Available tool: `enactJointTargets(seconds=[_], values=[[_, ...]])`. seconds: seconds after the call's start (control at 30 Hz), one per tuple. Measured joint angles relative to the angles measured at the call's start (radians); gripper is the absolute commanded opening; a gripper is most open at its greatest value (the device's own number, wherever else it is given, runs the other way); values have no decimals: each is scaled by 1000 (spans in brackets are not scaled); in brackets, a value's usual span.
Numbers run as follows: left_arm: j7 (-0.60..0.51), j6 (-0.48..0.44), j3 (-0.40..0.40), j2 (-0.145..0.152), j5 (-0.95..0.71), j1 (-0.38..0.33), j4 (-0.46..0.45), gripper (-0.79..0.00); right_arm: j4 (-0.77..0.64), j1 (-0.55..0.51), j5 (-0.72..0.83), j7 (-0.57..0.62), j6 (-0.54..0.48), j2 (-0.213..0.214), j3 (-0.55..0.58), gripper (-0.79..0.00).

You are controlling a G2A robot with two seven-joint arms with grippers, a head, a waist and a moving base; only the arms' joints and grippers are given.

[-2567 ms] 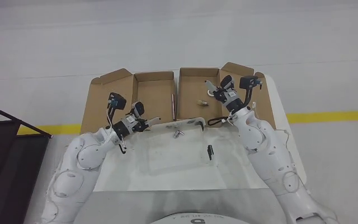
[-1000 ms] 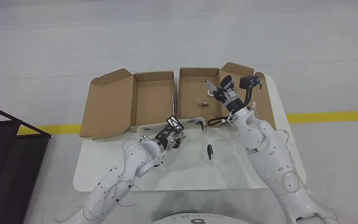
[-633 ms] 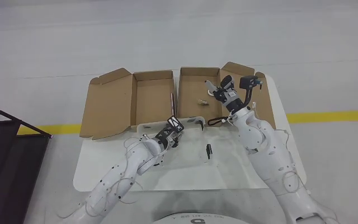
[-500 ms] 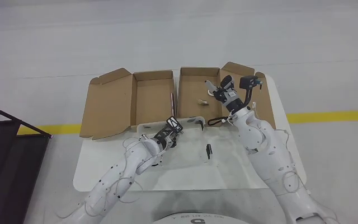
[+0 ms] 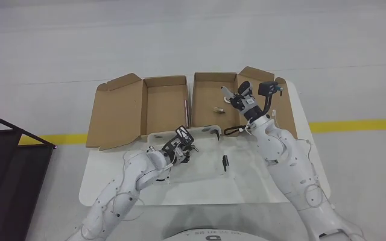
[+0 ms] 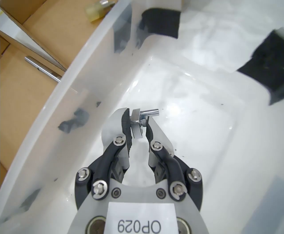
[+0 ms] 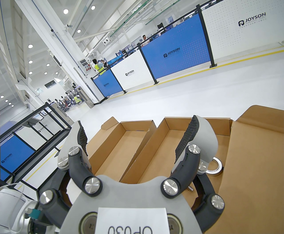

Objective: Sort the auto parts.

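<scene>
Cardboard boxes: two, open, side by side, namely left box [image 5: 163,111] and right box [image 5: 211,96]. One clear tray [image 6: 66,93] just in front.

In the left box, one steel rod [image 6: 42,68]; in the right, one yellowish connector [image 6: 97,11] and one metal ring [image 7: 214,167]. One black patch [image 5: 225,161] on the tray's right wall.

White printed label on each gripper base.

Left gripper [image 6: 136,117] down inside the tray, clenched on one small metal pin [image 6: 150,113]. Right gripper [image 7: 137,124] spread wide and empty above the right box.

We see white segmented arms [image 5: 283,153]; left gripper [image 6: 136,116] and right gripper [image 7: 137,120] share grey plates, black links, silver screws
</scene>
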Motion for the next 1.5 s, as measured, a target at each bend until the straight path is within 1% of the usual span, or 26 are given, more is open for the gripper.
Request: enactJointTargets(seconds=[0.13, 0.23, 0.33, 0.4, 0.47, 0.6, 0.63, 0.73, 0.83, 0.97, 1.13, 1.27, 1.33, 1.5], values=[[-7, -66, -110, 23, -108, 69, -89, -785, 0, 0, 0, 0, 0, 0, 0, 0], [-8, -94, -179, 35, -182, 101, -129, -785, 0, 0, 0, 0, 0, 0, 0, 0], [-4, -114, -230, 41, -276, 123, -147, -785, 0, 0, 0, 0, 0, 0, 0, 0], [-8, -131, -253, 44, -360, 132, -147, -785, 0, 0, 0, 0, 0, 0, 0, 0], [-37, -157, -275, 47, -490, 135, -133, -785, 0, 0, 0, 0, 0, 0, 0, 0], [-169, -182, -307, 56, -815, 108, -80, -785, 0, 0, 0, 0, 0, 0, 0, 0], [-226, -176, -314, 60, -930, 92, -60, -785, 0, 0, 0, 0, 0, 0, 0, 0], [-376, -152, -331, 69, -1201, 54, -14, -785, 0, 0, 0, 0, 0, 0, 0, 0], [-511, -98, -338, 75, -1456, 22, 40, -785, 0, 0, 0, 0, 0, 0, 0, 0], [-648, -5, -334, 76, -1733, -21, 124, -785, 0, 0, 0, 0, 0, 0, 0, 0], [-807, 110, -307, 68, -2047, -71, 235, -785, 0, 0, 0, 0, 0, 0, 0, 0], [-873, 169, -289, 60, -2181, -107, 313, -785, 0, 0, 0, 0, 0, 0, 0, 0], [-874, 188, -279, 56, -2217, -123, 345, -785, 0, 0, 0, 0, 0, 0, 0, 0], [-848, 206, -269, 47, -2269, -144, 385, -785, 0, 0, 0, 0, 0, 0, 0, 0]])
